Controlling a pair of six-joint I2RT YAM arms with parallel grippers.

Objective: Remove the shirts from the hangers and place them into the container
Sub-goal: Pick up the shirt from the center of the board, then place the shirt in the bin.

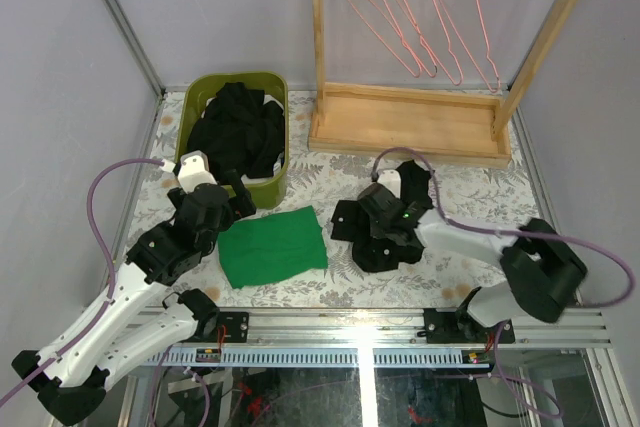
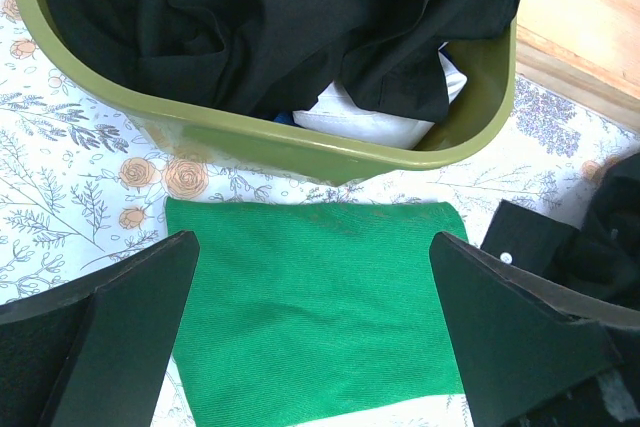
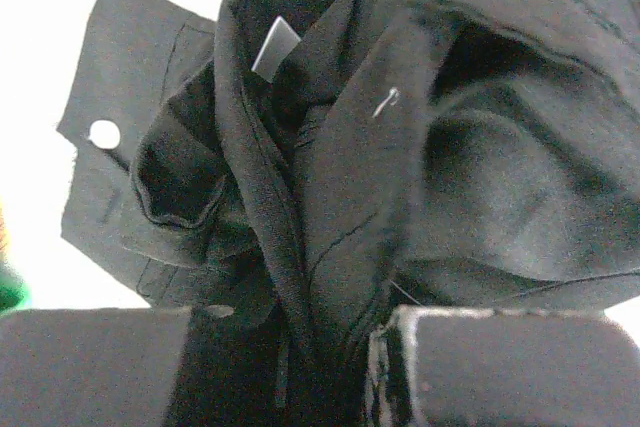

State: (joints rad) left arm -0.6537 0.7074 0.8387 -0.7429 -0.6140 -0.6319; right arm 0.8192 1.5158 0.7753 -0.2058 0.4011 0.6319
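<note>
Your right claw sits low on the black shirt, which lies crumpled on the table, right of centre and just near of the wooden rack. In the right wrist view its fingers have a bunched fold of that shirt's fabric pressed between them, so it is clamped on the shirt. A cuff with a white button lies flat to the left of the fold.

Your left claw is spread wide and holds nothing. It hangs over the green cloth, which lies flat just near of the container. The container stands at the far left of the table. A second black shirt is heaped on top inside it, and a white shirt shows beneath at its right end. Pink wire hangers hang inside the rack frame, far right.
</note>
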